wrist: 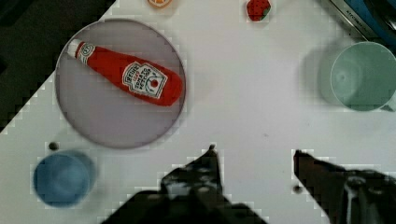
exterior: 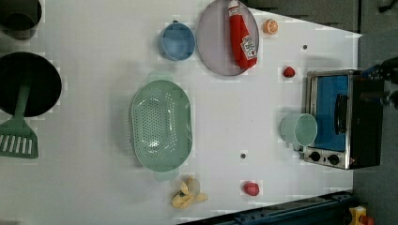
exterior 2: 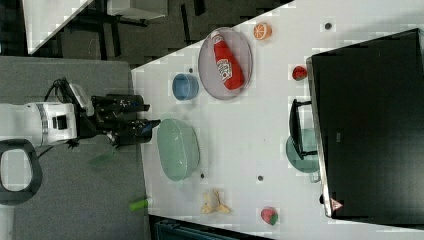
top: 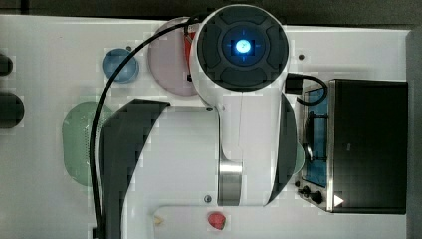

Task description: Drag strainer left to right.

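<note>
**Strainer untouched, arm not yet down on it**

The drag has not begun, by my judgement. In the right view the gripper [exterior 2: 150, 127] hangs off the table surface, high up and well away from the strainer [exterior 2: 178, 149]; in the wrist view its fingers [wrist: 205, 172] stand spread with bare table between them, holding nothing.

Taking the strainer [exterior: 161, 124] as landmark in the left view: the blue bowl [exterior: 177, 41] sits above it, the plate [exterior: 218, 44] with the ketchup bottle [exterior: 241, 35] up and to its right, the teal cup [exterior: 299, 129] well to its right beside the toaster oven [exterior: 345, 119], the banana peel [exterior: 187, 194] just below it.

Next the gripper likely must descend onto the strainer's rim, then drag it.

Count: one strainer, one bowl, one cup, one plate, one bottle, one oven.
</note>
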You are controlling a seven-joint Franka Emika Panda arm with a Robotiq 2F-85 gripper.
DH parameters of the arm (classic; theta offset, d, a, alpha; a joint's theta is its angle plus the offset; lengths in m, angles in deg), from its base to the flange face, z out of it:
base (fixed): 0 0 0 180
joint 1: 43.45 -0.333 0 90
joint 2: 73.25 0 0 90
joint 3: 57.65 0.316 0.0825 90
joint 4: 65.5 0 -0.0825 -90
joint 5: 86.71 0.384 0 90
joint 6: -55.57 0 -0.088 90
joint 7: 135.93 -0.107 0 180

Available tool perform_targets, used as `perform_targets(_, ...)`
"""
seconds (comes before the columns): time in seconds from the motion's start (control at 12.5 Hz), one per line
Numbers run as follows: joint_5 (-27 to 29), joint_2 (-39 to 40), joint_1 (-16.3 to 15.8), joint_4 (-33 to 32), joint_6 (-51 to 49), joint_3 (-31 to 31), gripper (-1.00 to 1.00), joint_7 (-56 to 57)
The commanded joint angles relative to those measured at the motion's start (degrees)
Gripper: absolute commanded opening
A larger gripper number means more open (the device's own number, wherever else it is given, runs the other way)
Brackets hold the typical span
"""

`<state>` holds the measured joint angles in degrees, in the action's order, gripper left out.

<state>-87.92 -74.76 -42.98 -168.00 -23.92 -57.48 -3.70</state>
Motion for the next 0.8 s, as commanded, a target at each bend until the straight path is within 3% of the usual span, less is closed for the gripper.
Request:
perform_targets(0.08,-1.48,-18.56,-0.66,-5.95,-10.33,-3.05,0.58,-3.37)
perform_targets(0.24,-1.43,-18.05,-0.96,-5.98,-10.28,-0.98,1.0,-3.39)
perform_targets(0.48,-1.39,-15.92,-1.74,-5.99,-9.61,5.32,1.0,-5.43)
perform_targets(0.8,-1.39,-10.24,-1.96,-6.07,-5.77,16.33,1.0,-18.23)
